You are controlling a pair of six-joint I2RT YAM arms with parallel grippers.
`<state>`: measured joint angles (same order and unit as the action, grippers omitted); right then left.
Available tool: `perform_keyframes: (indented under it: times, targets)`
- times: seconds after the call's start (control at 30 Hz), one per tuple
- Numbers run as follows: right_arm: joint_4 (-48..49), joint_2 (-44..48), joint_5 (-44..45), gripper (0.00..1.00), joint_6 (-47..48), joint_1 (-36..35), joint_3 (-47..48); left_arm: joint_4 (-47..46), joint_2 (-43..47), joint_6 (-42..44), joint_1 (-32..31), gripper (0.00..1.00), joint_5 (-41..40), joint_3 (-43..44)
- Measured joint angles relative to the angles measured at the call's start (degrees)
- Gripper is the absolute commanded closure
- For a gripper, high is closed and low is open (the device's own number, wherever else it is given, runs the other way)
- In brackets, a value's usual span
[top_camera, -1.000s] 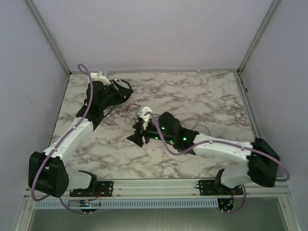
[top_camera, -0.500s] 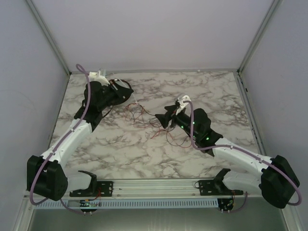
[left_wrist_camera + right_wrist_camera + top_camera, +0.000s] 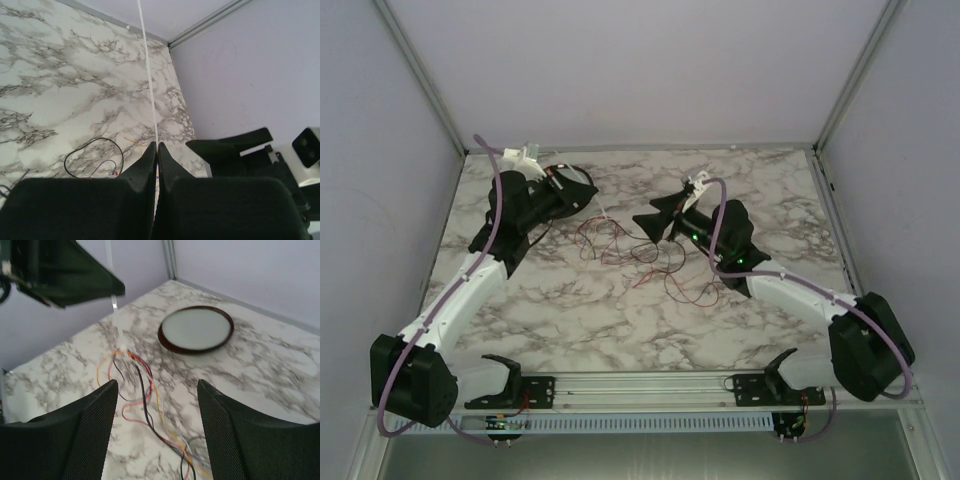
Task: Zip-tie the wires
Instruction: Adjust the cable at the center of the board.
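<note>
The wires [image 3: 638,255] lie in a loose red and dark tangle at mid-table. They also show in the right wrist view [image 3: 145,390], bunched at one end. My left gripper [image 3: 586,192] is shut on a thin white zip tie [image 3: 150,80], which runs from its fingertips [image 3: 156,146] down to the bunched end of the wires [image 3: 121,346]. My right gripper [image 3: 644,222] is open and empty, hovering above the wires just right of that end. Its jaws [image 3: 157,387] stand wide apart with the strands below them. The left gripper [image 3: 60,270] shows at the top left of the right wrist view.
A round dark-rimmed dish [image 3: 196,329] sits at the back left, partly hidden under the left gripper in the top view [image 3: 582,172]. A black wire loop [image 3: 95,155] of the tangle lies on the marble. Frame posts and walls border the table.
My right arm has swung from the front middle towards the back right, uncovering the wires. My left gripper has edged slightly back, still holding the zip tie.
</note>
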<state>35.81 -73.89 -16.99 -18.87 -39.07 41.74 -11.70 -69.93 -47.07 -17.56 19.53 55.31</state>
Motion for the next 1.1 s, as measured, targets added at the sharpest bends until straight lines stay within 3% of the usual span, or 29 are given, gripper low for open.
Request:
perform_keyframes:
  times: [0.43,0.8,1.1]
  targets:
    - [3.1,-12.4,-12.6,0.52,-10.9,0.9,13.7,0.2,1.6,-0.4,-0.3,1.0,2.5,-1.2]
    - [2.6,-19.9,-16.3,0.62,-14.4,-0.1,17.4,0.2,1.6,-1.0,-1.0,1.0,3.0,-1.2]
    - [2.2,-20.9,-17.7,0.64,-14.8,-1.0,18.4,0.2,1.6,-1.0,-1.2,1.0,3.0,-1.2]
